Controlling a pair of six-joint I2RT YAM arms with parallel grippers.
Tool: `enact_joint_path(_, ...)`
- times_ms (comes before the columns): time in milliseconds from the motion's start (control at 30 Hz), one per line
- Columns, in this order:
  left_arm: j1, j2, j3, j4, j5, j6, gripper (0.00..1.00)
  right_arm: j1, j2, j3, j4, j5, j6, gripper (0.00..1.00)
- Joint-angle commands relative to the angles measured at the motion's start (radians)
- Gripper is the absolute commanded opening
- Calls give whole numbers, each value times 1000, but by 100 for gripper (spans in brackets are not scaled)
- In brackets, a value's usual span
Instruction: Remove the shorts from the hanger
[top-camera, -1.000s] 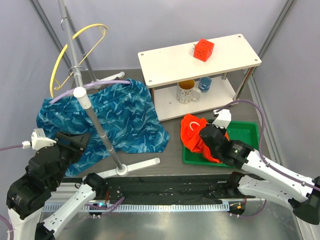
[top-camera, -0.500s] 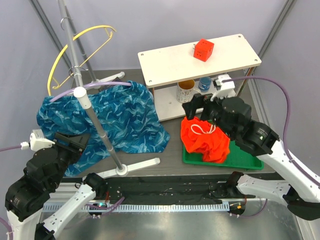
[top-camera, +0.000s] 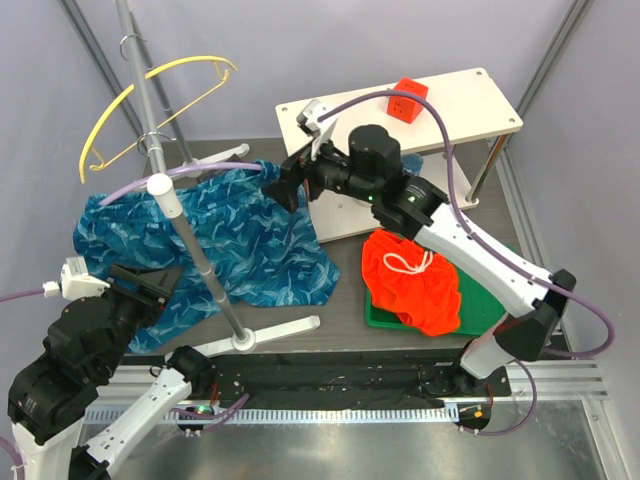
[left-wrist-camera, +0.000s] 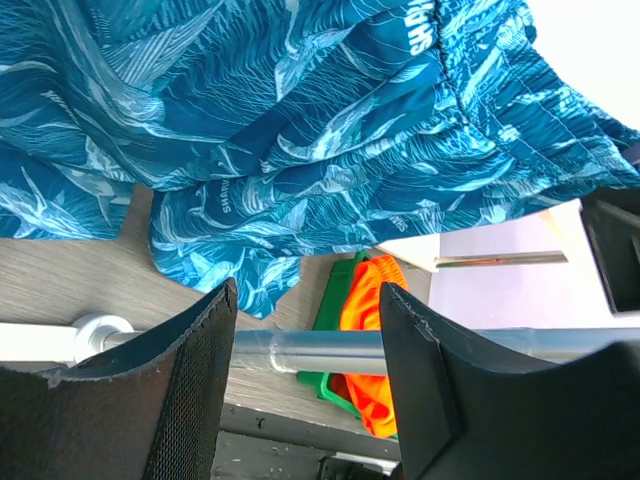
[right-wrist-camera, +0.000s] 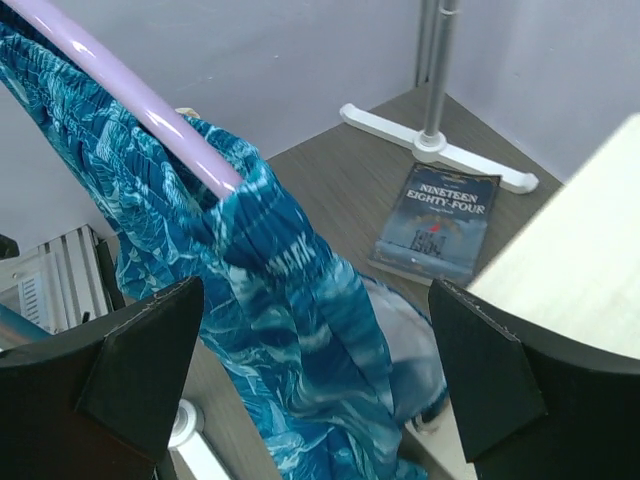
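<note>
Top external: right pincer (top-camera: 285, 185) spread open, empty, at end of lilac hanger (top-camera: 200, 168) carrying blue-teal shorts (top-camera: 240, 245). Orange shorts (top-camera: 412, 280) heaped in green tray (top-camera: 384, 320), well apart from it, beneath its forearm. Left pincer (left-wrist-camera: 308, 300) open, empty, blue-teal shorts ahead of it.

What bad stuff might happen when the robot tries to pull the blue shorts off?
1. The blue shorts drape over the purple hanger, so the open right end effector may pinch the hanger bar together with the cloth.
2. The hanger hangs from a thin rack pole; a hard tug might swing the hanger or tip the pole.
3. The orange shorts spill over the green tray edge and might slide out if bumped.
</note>
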Motion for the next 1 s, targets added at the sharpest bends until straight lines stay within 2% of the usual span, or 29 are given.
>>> enact_joint_path(0,-4,0,26,43,21,-2,59,0,65,116,108,-130,-44,100)
enact_joint_path(133,-4,-12,19,44,27,-17,59,1,96,131,122,-228,-66,96)
enact_joint_path(233,-4,-18,15,55,25,-21,59,1,112,125,144,-319,-51,81)
enact_joint_path(267,-4,-16,13,60,25,-21,59,1,118,125,151,-331,-51,71)
enact_joint_path(333,-4,-13,13,60,25,-17,59,6,130,120,159,-344,-17,58)
enact_joint_path(367,-4,-13,12,58,25,-15,59,9,135,123,162,-347,-12,44)
enact_joint_path(400,-4,-12,10,57,25,-15,59,9,136,128,161,-351,-9,40)
enact_joint_path(600,-4,-24,9,21,22,-12,59,24,121,134,181,-371,2,26)
enact_joint_path(833,-4,-29,13,14,18,-14,59,26,103,180,199,-391,8,2)
enact_joint_path(967,-4,-23,18,18,21,-12,59,32,125,250,208,-393,22,1)
